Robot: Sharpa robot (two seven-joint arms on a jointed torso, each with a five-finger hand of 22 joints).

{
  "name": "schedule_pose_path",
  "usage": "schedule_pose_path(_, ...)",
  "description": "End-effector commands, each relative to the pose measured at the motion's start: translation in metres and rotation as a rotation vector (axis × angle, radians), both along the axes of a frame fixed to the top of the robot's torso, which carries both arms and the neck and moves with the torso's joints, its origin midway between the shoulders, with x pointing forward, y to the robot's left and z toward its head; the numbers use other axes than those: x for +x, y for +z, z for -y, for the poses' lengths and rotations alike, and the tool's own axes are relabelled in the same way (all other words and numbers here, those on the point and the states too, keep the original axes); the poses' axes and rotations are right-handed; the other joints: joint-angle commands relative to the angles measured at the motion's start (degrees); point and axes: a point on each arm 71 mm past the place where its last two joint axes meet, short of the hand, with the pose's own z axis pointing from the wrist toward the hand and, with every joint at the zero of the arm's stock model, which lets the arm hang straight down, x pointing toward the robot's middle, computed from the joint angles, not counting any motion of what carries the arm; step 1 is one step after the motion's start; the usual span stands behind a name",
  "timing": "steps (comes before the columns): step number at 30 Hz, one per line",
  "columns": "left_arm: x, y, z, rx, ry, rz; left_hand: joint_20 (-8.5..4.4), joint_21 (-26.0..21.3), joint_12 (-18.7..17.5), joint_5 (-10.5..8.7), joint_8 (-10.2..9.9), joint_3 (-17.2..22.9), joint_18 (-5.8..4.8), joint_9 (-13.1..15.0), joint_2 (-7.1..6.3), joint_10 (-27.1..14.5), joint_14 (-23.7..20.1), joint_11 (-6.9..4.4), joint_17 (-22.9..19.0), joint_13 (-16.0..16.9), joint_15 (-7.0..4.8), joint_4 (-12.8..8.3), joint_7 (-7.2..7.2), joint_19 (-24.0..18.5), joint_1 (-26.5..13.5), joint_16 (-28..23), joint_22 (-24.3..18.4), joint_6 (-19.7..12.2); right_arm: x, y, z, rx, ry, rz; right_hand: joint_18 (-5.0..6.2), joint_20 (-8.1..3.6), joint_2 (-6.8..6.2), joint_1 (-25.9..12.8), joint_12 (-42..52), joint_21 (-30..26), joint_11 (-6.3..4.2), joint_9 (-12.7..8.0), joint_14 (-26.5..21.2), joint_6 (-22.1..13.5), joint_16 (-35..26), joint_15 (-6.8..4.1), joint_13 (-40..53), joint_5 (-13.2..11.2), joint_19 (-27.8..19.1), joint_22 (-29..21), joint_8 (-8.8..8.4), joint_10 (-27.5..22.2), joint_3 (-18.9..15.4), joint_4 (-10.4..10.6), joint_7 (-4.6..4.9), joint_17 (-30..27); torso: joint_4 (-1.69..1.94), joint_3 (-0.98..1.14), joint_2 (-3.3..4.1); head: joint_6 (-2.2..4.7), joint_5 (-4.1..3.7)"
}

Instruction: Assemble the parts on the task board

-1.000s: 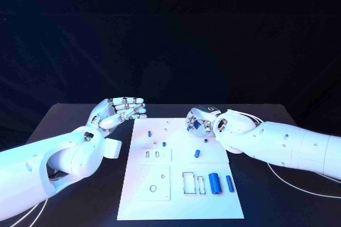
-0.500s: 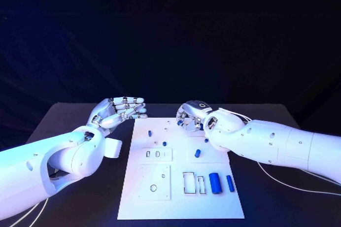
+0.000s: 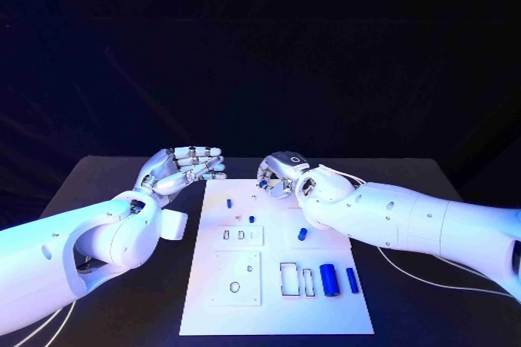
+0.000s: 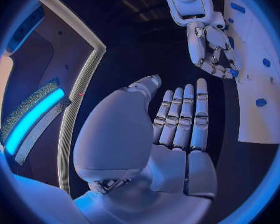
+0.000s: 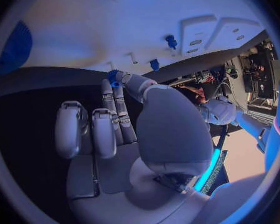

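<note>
The right hand [image 3: 284, 178] pinched a small blue part [image 5: 112, 76] at the task board's [image 3: 277, 317] 12 o'clock edge. The left hand [image 3: 182, 168] was released, empty. Loose parts remained; assembly was incomplete.

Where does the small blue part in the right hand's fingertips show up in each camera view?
Head view: blue part at the right hand's fingertips, over the task board's far edge.
Left wrist view: at those fingertips, beside the board.
Right wrist view: pinched at the fingertips.
Shared landmark: the task board.

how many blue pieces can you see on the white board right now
5 on the board: one far left, one just beyond the slotted block, one mid-right, two side by side near right. The right robot hand pinches another and may hide more.
</note>
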Motion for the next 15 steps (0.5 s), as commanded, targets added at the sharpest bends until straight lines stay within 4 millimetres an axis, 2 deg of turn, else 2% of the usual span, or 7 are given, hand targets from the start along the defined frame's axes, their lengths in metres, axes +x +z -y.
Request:
schedule_pose_path(1, 0.0000, 0.0036, 0.0029, -0.011, -0.021, 0.009, -0.19, 0.27, -0.17, -0.33, 0.07, 0.16, 0.51, 0.07, 0.27, 0.30, -0.03, 0.00, 0.09, 0.04, -0.19, -0.31, 0.03, 0.15, -0.27, 0.04, 0.10, -0.05, 0.0015, -0.0013, -0.0013, -0.009, 0.001, 0.010, -1.17, -0.21, 0.57, -0.10, 0.16, 0.27, -1.79, 0.07, 3.30, 0.13, 0.40, -0.28, 1.57, 0.24, 0.20, 0.05, 0.27, 1.98, 0.12, -0.25, 0.11, 1.07, 0.08, -0.08, 0.07, 0.04, 0.02)
schedule_pose_path(3, 0.0001, 0.0049, 0.0034, -0.011, -0.022, 0.011, -0.19, 0.27, -0.17, -0.33, 0.07, 0.16, 0.51, 0.07, 0.27, 0.30, -0.03, 0.00, 0.09, 0.04, -0.19, -0.31, 0.03, 0.15, -0.27, 0.04, 0.10, -0.05, 0.0028, -0.0025, -0.0021, -0.012, -0.002, 0.007, -1.17, -0.21, 0.51, -0.19, 0.10, 0.26, -1.76, 0.12, 3.30, 0.04, 0.41, -0.26, 1.58, 0.21, 0.18, 0.05, 0.25, 1.92, 0.11, -0.26, 0.13, 1.08, 0.09, -0.11, 0.21, 0.25, 0.13)
schedule_pose_path(8, 0.0004, 0.0066, 0.0039, -0.012, -0.024, 0.014, -0.20, 0.37, -0.19, -0.35, 0.09, 0.21, 0.48, 0.09, 0.29, 0.33, -0.14, 0.00, 0.14, 0.05, -0.18, -0.40, 0.02, 0.02, -0.29, -0.02, 0.16, -0.04, 0.0045, -0.0063, -0.0030, -0.015, -0.008, -0.001, -1.17, -0.20, 0.49, -0.30, 0.04, 0.28, -1.73, 0.17, 3.31, -0.04, 0.44, -0.24, 1.60, 0.19, 0.19, 0.08, 0.23, 1.88, 0.10, -0.23, 0.14, 1.11, 0.35, -0.21, 0.30, 0.11, 0.13)
schedule_pose_path(15, 0.0010, 0.0070, 0.0042, -0.012, -0.025, 0.015, -0.20, 0.37, -0.19, -0.35, 0.09, 0.21, 0.48, 0.09, 0.29, 0.33, -0.14, 0.00, 0.14, 0.05, -0.18, -0.40, 0.02, 0.02, -0.29, -0.02, 0.16, -0.04, 0.0057, -0.0086, -0.0046, -0.015, -0.014, -0.002, -1.15, -0.19, 0.46, -0.40, -0.04, 0.23, -1.71, 0.23, 3.31, -0.17, 0.46, -0.22, 1.61, 0.17, 0.13, 0.01, 0.20, 1.80, 0.11, -0.24, 0.16, 1.10, 0.51, -0.33, 0.30, 0.17, 0.05)
